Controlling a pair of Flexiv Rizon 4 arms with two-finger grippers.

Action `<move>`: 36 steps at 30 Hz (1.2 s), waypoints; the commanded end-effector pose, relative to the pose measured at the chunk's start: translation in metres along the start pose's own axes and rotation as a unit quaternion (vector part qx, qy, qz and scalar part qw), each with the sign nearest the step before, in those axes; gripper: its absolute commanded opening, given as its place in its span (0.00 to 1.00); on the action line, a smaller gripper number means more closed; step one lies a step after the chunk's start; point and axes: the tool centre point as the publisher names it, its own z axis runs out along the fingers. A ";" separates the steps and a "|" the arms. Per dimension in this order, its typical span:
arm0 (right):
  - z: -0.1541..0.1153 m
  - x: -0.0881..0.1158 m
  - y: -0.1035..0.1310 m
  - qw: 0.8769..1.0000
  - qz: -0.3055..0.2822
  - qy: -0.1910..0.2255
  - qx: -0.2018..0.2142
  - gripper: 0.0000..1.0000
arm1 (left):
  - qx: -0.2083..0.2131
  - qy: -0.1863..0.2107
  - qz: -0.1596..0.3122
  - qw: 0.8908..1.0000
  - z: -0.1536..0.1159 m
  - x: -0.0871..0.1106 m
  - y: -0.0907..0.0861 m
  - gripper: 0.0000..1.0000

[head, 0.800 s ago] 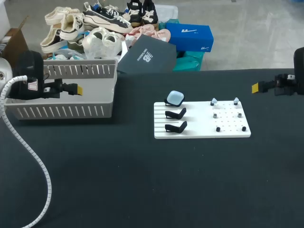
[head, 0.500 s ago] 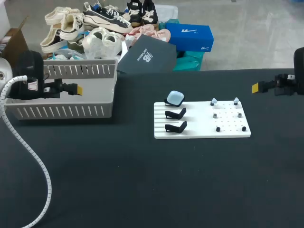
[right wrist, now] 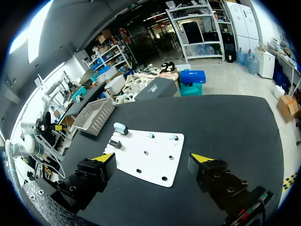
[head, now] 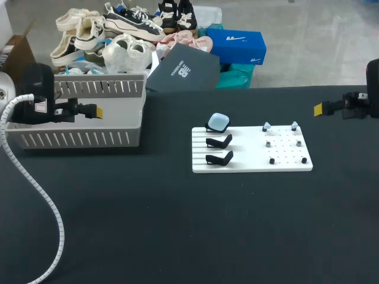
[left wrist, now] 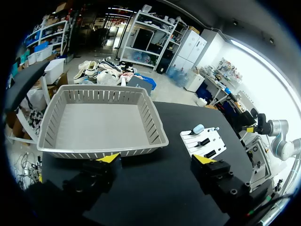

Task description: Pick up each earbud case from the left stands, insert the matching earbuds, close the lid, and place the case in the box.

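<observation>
Black table (head: pixel 177 225), head view: white board (head: pixel 249 155) mid-table, pale blue earbud case (head: pixel 218 122) on its rearmost stand (head: pixel 209 126), grey basket (head: pixel 83 139) well left; left wrist view: left gripper (left wrist: pixel 156 159) fingers spread, basket just ahead; right wrist view: right gripper (right wrist: pixel 151 157) fingers spread, board ahead.

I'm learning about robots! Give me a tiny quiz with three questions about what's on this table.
1. True or false: the left gripper is holding the earbud case.
2. How many of the three black stands on the white board carry a case? A) none B) one C) all three
3. Fill in the gap: the grey basket has ____ inside it.

Key: 1 false, its fingers are open and empty. 2 B, only the far stand. 3 nothing.
</observation>
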 end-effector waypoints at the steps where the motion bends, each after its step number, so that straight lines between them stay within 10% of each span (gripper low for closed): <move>1: 0.000 0.000 -0.001 1.000 0.000 0.001 -0.001 1.00 | -0.001 0.001 0.000 1.000 0.000 -0.001 0.000 1.00; 36: 0.000 0.000 -0.001 1.000 0.000 0.001 -0.001 1.00 | 0.019 -0.005 0.024 1.000 -0.002 -0.004 -0.004 1.00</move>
